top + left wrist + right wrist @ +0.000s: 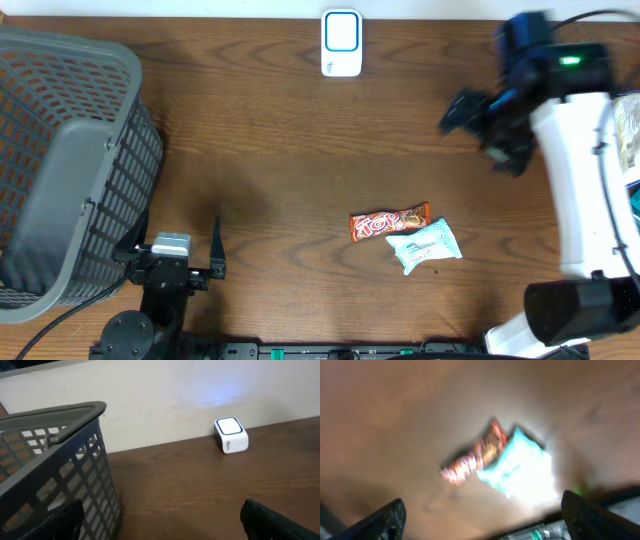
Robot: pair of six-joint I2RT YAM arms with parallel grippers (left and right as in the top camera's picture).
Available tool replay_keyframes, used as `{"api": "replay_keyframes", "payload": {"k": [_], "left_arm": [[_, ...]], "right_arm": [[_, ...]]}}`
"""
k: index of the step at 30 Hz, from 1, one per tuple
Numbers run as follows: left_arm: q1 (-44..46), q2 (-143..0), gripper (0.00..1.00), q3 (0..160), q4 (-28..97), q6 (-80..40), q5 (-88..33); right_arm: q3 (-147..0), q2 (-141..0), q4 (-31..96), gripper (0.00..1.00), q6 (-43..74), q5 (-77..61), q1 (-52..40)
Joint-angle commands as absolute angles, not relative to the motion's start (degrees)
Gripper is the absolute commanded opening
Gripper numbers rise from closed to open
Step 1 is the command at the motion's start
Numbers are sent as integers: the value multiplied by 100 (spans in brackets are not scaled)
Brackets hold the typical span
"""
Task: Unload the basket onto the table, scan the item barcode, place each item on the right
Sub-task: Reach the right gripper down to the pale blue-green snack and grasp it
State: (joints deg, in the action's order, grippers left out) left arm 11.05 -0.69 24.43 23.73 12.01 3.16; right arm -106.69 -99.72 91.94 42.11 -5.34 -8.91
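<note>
Overhead: right gripper (485,130) hung high, jaws wide apart, empty, right of the scanner (341,42). Candy bar (389,222) and teal packet (425,245) lay touching on the table, unheld. Left gripper (172,250) gaped empty. Pick-up and scan likely remained.

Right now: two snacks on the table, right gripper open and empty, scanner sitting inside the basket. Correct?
No. The scanner is outside the basket, on the table, at its far edge, as the overhead view shows. The chocolate bar and blue packet lie on the table; right gripper is open and empty.
</note>
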Motion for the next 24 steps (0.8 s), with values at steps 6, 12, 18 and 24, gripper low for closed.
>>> {"api": "replay_keyframes", "payload": {"k": [6,12,18,24], "left_arm": [[1122,-62,100,2453,2357,1175,305],[1122,-62,100,2453,2357,1175,305],[1122,-62,100,2453,2357,1175,305],[1122,-62,100,2453,2357,1175,305]], "right_arm": [[-9260,-9996,9365,89,4923,-333,-2287],[-8366,-9996,9048,92,5065,604,-2810],[-7157,-9998,7422,98,3929,1144,-3660],[-6080,-10003,6108,88,3760,1232,-4134]]}}
